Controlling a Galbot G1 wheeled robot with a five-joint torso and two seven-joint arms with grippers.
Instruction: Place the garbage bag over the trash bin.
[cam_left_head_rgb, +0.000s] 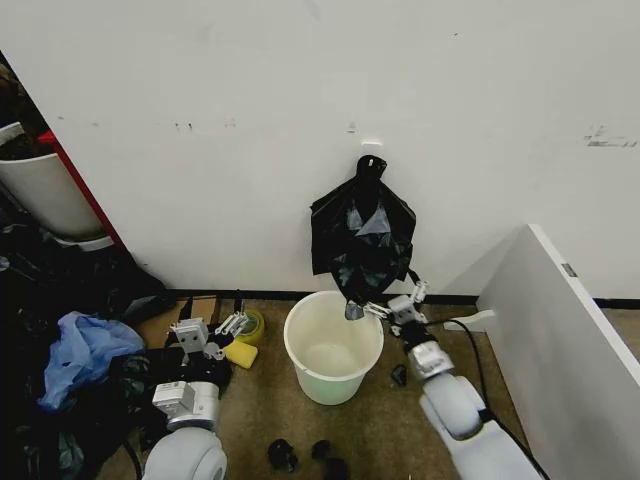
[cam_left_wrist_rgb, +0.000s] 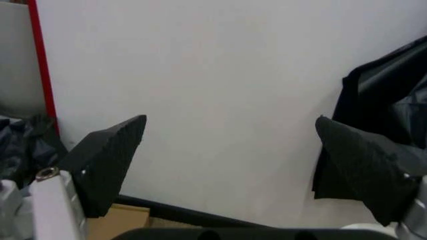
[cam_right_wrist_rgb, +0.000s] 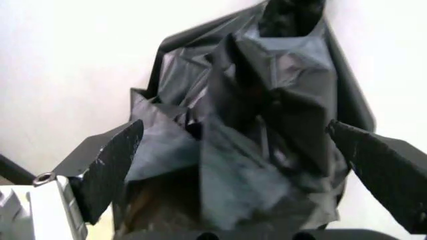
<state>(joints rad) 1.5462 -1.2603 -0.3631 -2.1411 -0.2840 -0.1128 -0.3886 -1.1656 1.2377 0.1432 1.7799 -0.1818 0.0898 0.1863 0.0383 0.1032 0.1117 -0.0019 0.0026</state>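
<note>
Garbage bag (cam_left_head_rgb: 362, 240) hanging crumpled against the white wall (cam_left_head_rgb: 200, 80), knotted top on a small hook, lower edge dangling just above the far rim of the trash bin (cam_left_head_rgb: 333, 345). Taking that bin as landmark and going left to right: well to its left, a big white tub with a red bar (cam_left_head_rgb: 45, 190) and a heap of dark bags with a blue one (cam_left_head_rgb: 80, 350) on the floor; nearer on the left, the left hand (cam_left_head_rgb: 205, 335) low beside a yellow tape roll (cam_left_head_rgb: 247, 327), fingers (cam_left_wrist_rgb: 107, 160) spread wide apart, empty, facing the wall. Bin itself upright on the brown floor, open, unlined. Just right of the bin, at rim height, the right hand (cam_left_head_rgb: 385, 305) reaching toward the bag's front, fingers (cam_right_wrist_rgb: 107, 167) parted wide on either side of the glossy black plastic (cam_right_wrist_rgb: 253, 130), not closed on it. Farther right, a white panel (cam_left_head_rgb: 560, 320) angling off from the wall.
</note>
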